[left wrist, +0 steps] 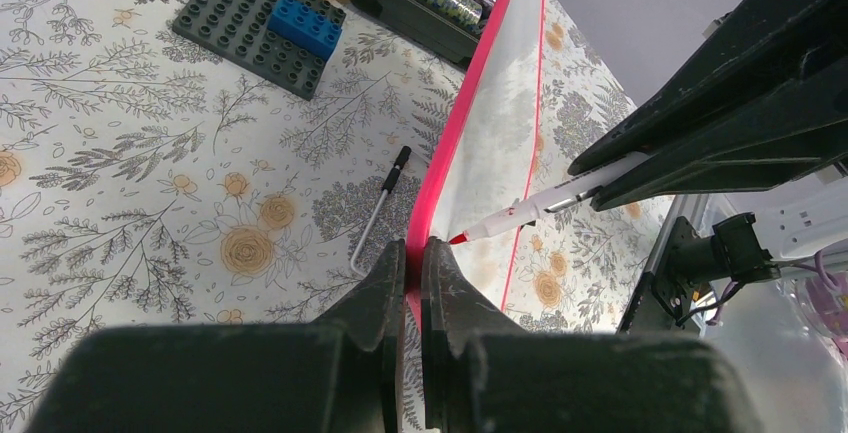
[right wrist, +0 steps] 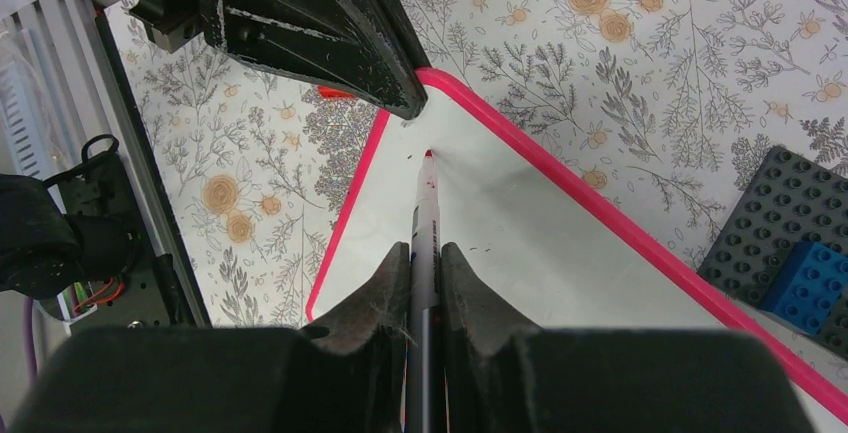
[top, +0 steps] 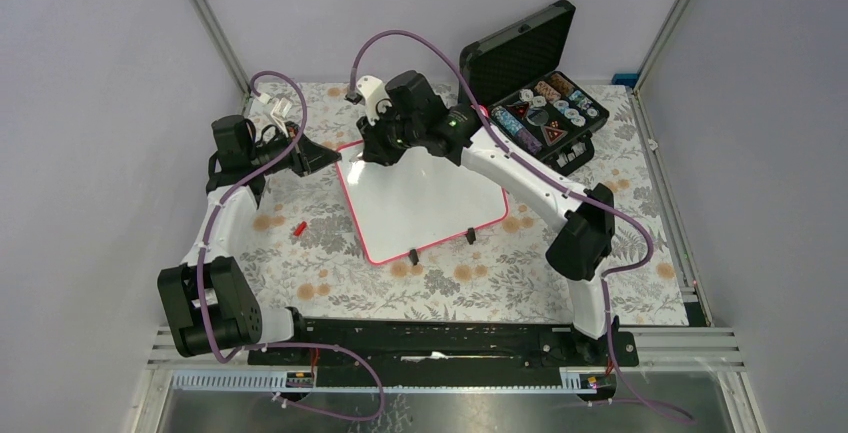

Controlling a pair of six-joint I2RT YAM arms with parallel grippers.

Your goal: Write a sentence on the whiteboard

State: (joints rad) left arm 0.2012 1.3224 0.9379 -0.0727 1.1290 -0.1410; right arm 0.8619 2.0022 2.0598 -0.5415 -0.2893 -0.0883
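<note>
The whiteboard [top: 430,203], glossy white with a thin red-pink frame, lies tilted on the flowered cloth in the top view. At its far-left corner my left gripper [left wrist: 413,253] is shut on the pink frame [left wrist: 440,168], one finger on each side. My right gripper [right wrist: 425,253] is shut on a white marker [right wrist: 427,208], which runs forward between its fingers. The marker's red tip [right wrist: 428,154] is at the board's surface, just inside that same corner and close to the left fingers [right wrist: 330,33]. No sentence shows on the white face.
An open black foam-lined case [top: 530,53] with spools stands at the back right. A small red cap [top: 299,227] lies left of the board. A grey studded plate with a blue brick [left wrist: 262,23] and a thin black-tipped stick [left wrist: 378,215] lie beyond the held corner.
</note>
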